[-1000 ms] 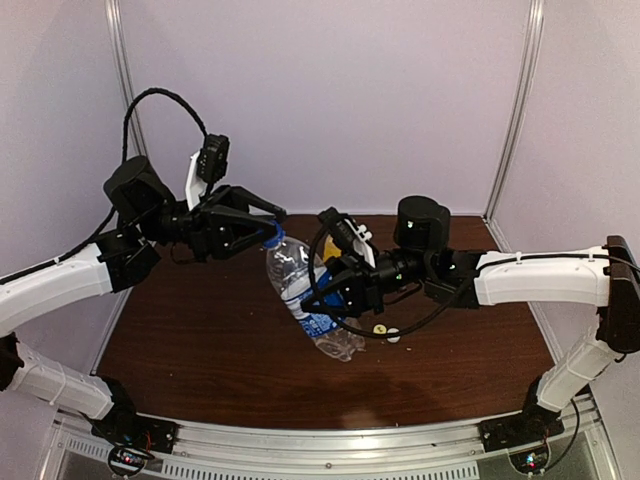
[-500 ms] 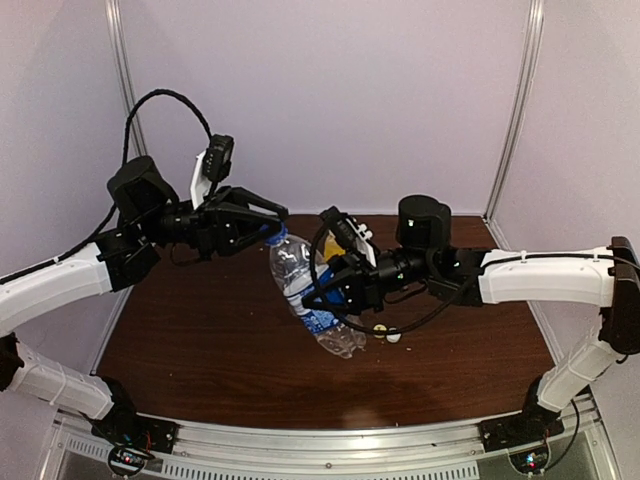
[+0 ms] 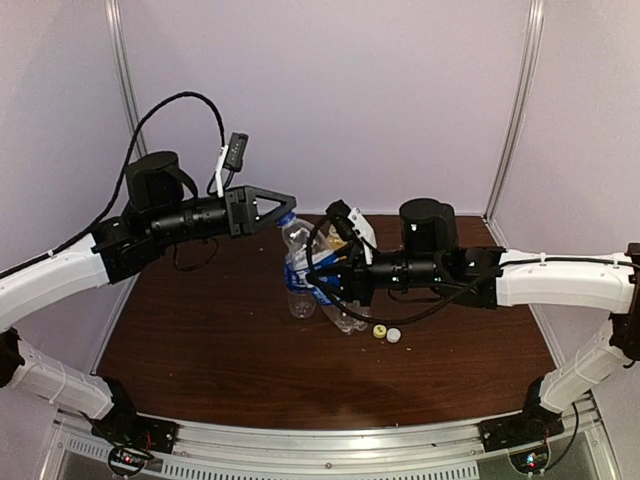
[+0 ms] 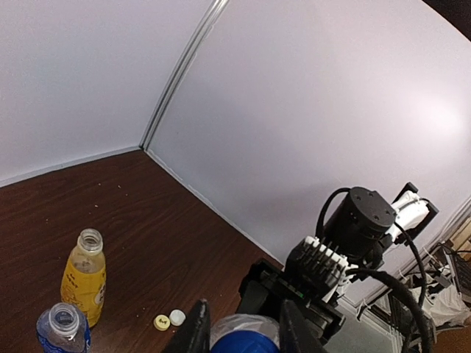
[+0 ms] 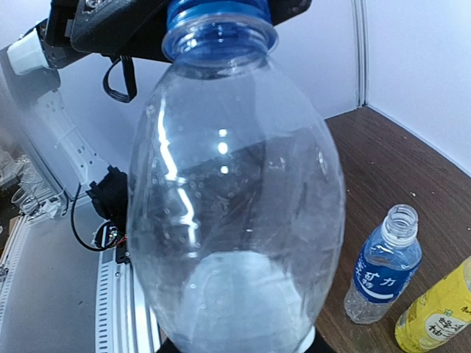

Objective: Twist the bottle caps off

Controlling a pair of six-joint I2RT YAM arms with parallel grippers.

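The taller clear bottle (image 3: 312, 262) hangs tilted above the table, its body filling the right wrist view (image 5: 235, 198). My right gripper (image 3: 331, 281) is shut on its lower body. My left gripper (image 3: 284, 211) is shut on its blue cap (image 4: 246, 343), the fingers (image 4: 196, 329) pressing either side; the cap also shows in the right wrist view (image 5: 218, 20). The short clear bottle (image 5: 383, 269) and the yellow-orange bottle (image 4: 85, 277) stand open on the table. A yellow cap (image 3: 379, 331) and a white cap (image 3: 394, 336) lie loose side by side.
The brown table (image 3: 200, 340) is walled by white panels at the back and sides. The two open bottles stand close behind and beside the held one, under both arms. The loose caps lie just in front of my right forearm (image 3: 560, 280).
My left gripper closed on the blue cap and its wrist rolled over. Both arms shifted back and slightly down, and the held bottle is tilted much as before.
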